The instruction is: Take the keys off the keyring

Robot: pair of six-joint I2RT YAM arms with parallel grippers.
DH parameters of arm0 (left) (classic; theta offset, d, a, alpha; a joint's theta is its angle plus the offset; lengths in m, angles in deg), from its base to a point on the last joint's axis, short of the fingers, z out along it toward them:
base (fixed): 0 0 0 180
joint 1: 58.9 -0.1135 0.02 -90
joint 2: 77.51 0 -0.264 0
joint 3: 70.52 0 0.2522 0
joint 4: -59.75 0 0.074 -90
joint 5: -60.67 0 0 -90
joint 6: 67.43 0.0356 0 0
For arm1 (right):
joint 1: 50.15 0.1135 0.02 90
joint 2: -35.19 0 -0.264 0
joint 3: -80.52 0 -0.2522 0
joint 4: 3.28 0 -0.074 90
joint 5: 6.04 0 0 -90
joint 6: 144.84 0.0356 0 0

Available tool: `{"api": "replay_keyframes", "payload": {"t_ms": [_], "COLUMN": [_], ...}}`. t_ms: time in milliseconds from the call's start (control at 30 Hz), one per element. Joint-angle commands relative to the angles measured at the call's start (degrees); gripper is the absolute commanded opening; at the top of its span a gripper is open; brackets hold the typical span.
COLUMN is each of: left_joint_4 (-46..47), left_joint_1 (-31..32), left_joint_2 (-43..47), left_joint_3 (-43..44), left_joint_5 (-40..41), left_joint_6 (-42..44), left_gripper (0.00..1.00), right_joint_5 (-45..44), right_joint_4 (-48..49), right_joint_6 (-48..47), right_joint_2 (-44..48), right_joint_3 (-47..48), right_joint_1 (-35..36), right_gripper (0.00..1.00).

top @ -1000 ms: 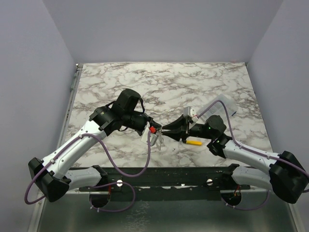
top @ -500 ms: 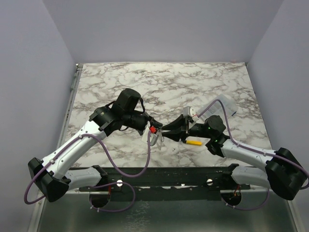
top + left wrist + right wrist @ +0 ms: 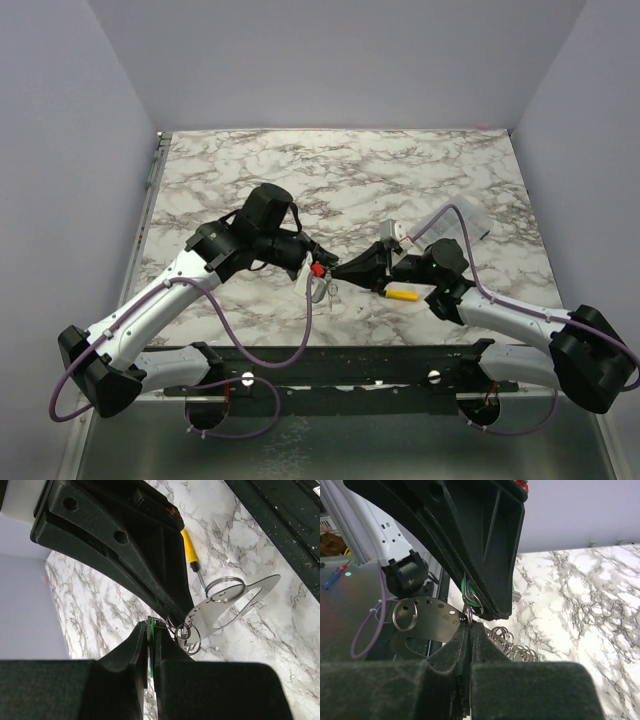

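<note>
The left claw [image 3: 150, 629] and right claw [image 3: 468, 630] meet tip to tip above the near middle of the tabletop [image 3: 400, 170]. The left claw's fingers are pressed together on the green head of a small key [image 3: 150, 647], which shows as a thin green edge between them. The right claw's fingers are pinched shut on the thin wire of the keyring [image 3: 185, 631], a small bunch of silvery rings held between the two claws, clear of the marble. A flat metal plate [image 3: 200, 616] with cut-outs hangs from those rings. Any other keys are too indistinct to tell. A yellow-handled screwdriver [image 3: 187, 545] lies on the tabletop just beside the right claw.
</note>
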Motion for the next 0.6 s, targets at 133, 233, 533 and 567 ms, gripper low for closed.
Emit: {"api": "replay_keyframes", "payload": {"t_ms": [133, 233, 533, 567], "left_joint_4": [1.0, 1.0, 1.0, 1.1], "left_joint_1": [1.7, 2.9, 8.1, 9.3], "left_joint_2": [-0.6, -1.7, -4.1, -4.5], "left_joint_3": [1.7, 2.4, 3.5, 3.7], "left_joint_5": [0.4, 1.7, 9.8, 11.6], "left_joint_6": [-1.2, -1.8, -6.7, -8.2], "left_gripper": [0.00, 0.00, 0.00, 0.00], "right_joint_5": [0.0, -0.3, -4.8, -5.5], "right_joint_4": [-8.1, -11.3, -18.5, -19.3], "right_joint_6": [-4.1, -5.4, -5.9, -5.7], "right_joint_2": [2.2, 2.8, 4.3, 4.4], "right_joint_3": [4.6, 5.7, 7.7, 8.0], "right_joint_1": [-0.1, -0.1, -0.2, -0.2], "right_gripper": [0.01, 0.01, 0.01, 0.01]}}
